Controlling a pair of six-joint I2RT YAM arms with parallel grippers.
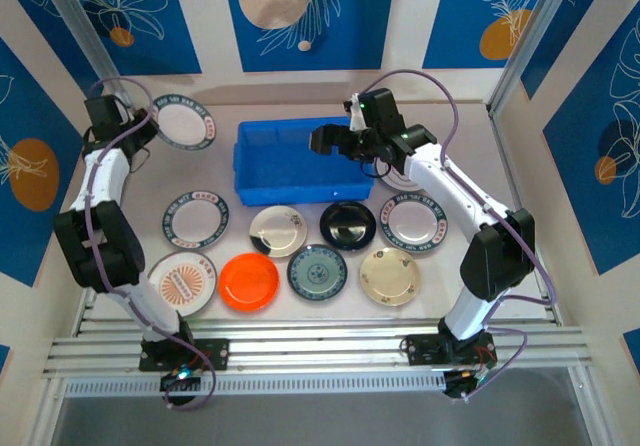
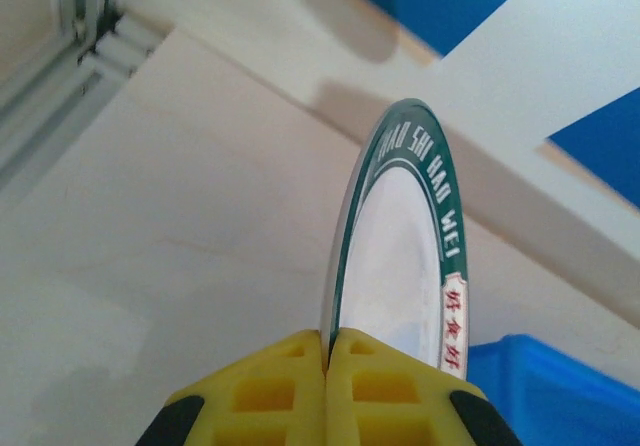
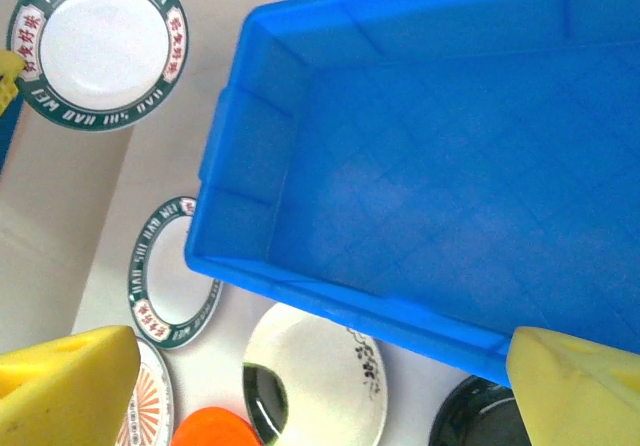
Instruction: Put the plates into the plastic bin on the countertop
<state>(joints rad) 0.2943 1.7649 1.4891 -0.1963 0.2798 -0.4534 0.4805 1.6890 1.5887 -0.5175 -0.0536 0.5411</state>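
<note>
Blue-and-white walls closed round the off-white countertop (image 1: pixel 225 171), with metal rails (image 1: pixel 320 346) along its near edge. Toward the back sat the blue plastic bin (image 1: pixel 290 188), nothing lying in the part of its floor I could see.

Eight plates lay in two rows in front of it. The nearer-the-bin row held a green-rimmed plate (image 1: pixel 196 218), a glossy white plate (image 1: pixel 277 231), a black plate (image 1: pixel 348 225) and a second green-rimmed plate (image 1: pixel 412 221). The front row held an orange-design plate (image 1: pixel 182 283), a plain orange plate (image 1: pixel 249 281), a teal plate (image 1: pixel 317 271) and a cream plate (image 1: pixel 390 275). One more dish (image 1: pixel 400 179) lay half hidden under my right arm.

My left claw (image 2: pixel 327 366) was clamped on the rim of a lettered green-rimmed plate (image 2: pixel 400 256), left of the bin and apart from it. My right claw (image 1: pixel 332 142) hung over the bin's right half, its yellow fingers (image 3: pixel 70 386) spread wide and holding nothing.
</note>
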